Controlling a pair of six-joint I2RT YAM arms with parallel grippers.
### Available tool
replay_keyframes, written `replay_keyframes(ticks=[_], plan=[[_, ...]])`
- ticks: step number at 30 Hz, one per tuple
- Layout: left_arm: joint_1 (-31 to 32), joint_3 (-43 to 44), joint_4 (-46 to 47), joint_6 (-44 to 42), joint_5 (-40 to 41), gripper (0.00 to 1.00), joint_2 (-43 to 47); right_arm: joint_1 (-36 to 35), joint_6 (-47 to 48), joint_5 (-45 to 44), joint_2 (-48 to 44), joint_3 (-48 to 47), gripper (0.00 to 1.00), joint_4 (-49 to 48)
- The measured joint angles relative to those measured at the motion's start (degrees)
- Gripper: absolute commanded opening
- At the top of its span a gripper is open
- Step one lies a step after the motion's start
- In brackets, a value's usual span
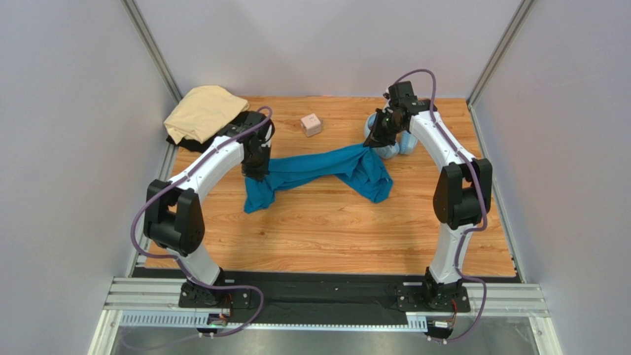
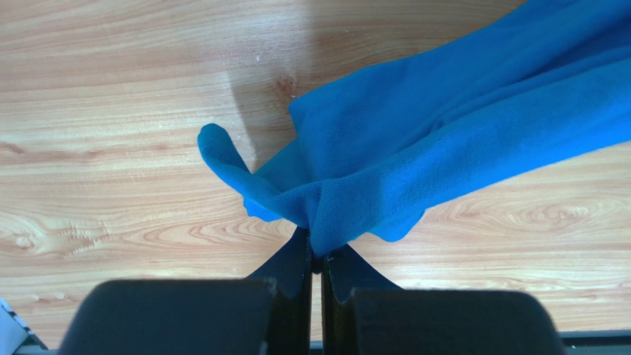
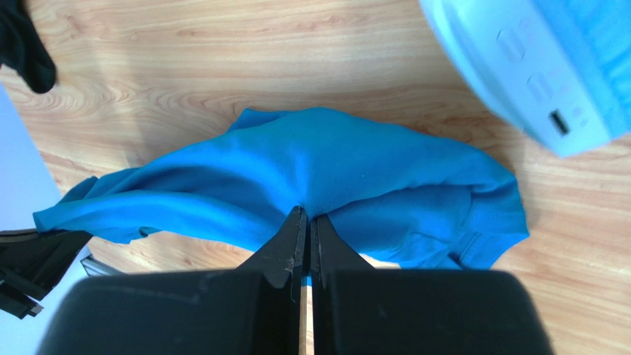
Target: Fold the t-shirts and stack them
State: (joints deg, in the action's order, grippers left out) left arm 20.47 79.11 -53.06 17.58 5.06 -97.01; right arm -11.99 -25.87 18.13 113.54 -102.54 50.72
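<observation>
- The light-blue headphones (image 3: 533,66) show two small buttons and a port on their pale shell in the right wrist view. Any marks on the buttons are too blurred to read.
- The teal-blue t-shirt (image 1: 318,174) hangs bunched and twisted above the middle of the tabletop (image 1: 333,237), strung as a band from one arm to the other.
- The left jaws are pinched together on a gathered fold at the shirt's left end. In the left wrist view the cloth (image 2: 444,148) rises from between the tips and runs off to the upper right, with a small flap curling out to the left.
- The right jaws are likewise closed tight on the shirt's right end. The fabric (image 3: 311,170) spreads out on both sides just beyond the tips and sags toward the wood.
- From above, a loose tail of the shirt hangs down below the left arm (image 1: 215,159), and a wider lobe lies below the right arm (image 1: 444,148), just beside the headphones (image 1: 404,142).
- The pale tan t-shirt (image 1: 204,111) sits crumpled in the far left corner, on top of the black t-shirt (image 1: 194,143), whose edge shows beneath it.
- A small pink cube (image 1: 312,124) rests on the wood, beyond the blue shirt and apart from it.
</observation>
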Motion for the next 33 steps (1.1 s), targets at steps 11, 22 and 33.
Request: replay_keyframes(ticks=[11,22,33], plan=[[0.0,-7.6,-1.3,-0.8,-6.6,0.0,18.3,-1.2,-0.4,6.1,-23.8,17.8,0.0,0.7],[0.0,-7.6,-6.3,-1.1,-15.0,0.0,37.4,-3.8,-5.8,8.9,-51.7,19.0,0.0,7.0],[-0.9,-4.7,-3.1,1.6,-14.7,0.0,26.3,-3.8,-7.1,4.8,-30.7,16.9,0.0,5.2]])
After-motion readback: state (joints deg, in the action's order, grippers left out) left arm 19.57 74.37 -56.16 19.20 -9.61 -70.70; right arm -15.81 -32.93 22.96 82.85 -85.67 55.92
